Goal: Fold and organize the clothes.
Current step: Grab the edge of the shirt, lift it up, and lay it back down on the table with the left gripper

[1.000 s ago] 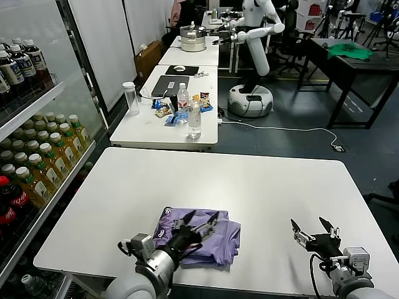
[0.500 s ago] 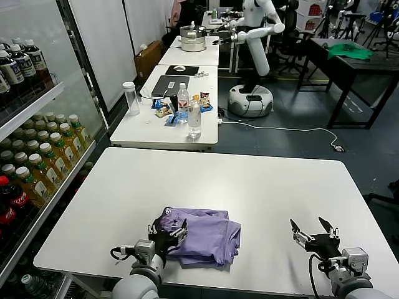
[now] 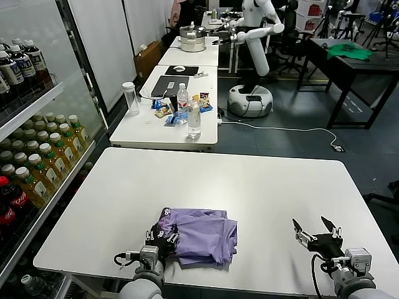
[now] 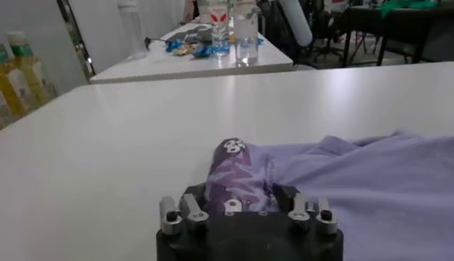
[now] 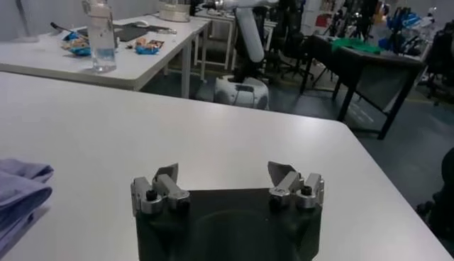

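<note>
1. A light purple short-sleeved T-shirt of soft thin fabric lies in a loosely folded bundle on a wide white table, near the robot's edge of it.
2. The left gripper, black with silver finger mounts, sits low at the shirt's nearest corner. From the left wrist view, a rolled edge of the fabric carrying small dark printed marks runs straight ahead of the gripper and down between its two fingers.
3. The left jaws look partly closed around that printed roll. Whether they actually pinch the cloth yet I cannot tell, because the gripper body hides the fingertips.
4. The right gripper hovers over bare table, well apart from the shirt and off to the left gripper's far side. Its jaws are spread wide with nothing between them.
5. Handling, as a judgement: the shirt looks very light and limp. It will sag, drape and slide over itself; it cannot break.
6. The layers are loose, so a pull at one corner may drag the whole bundle or undo a fold.
7. The rolled printed edge just ahead of the left gripper looks like the best hold, being thick enough to pinch.
</note>
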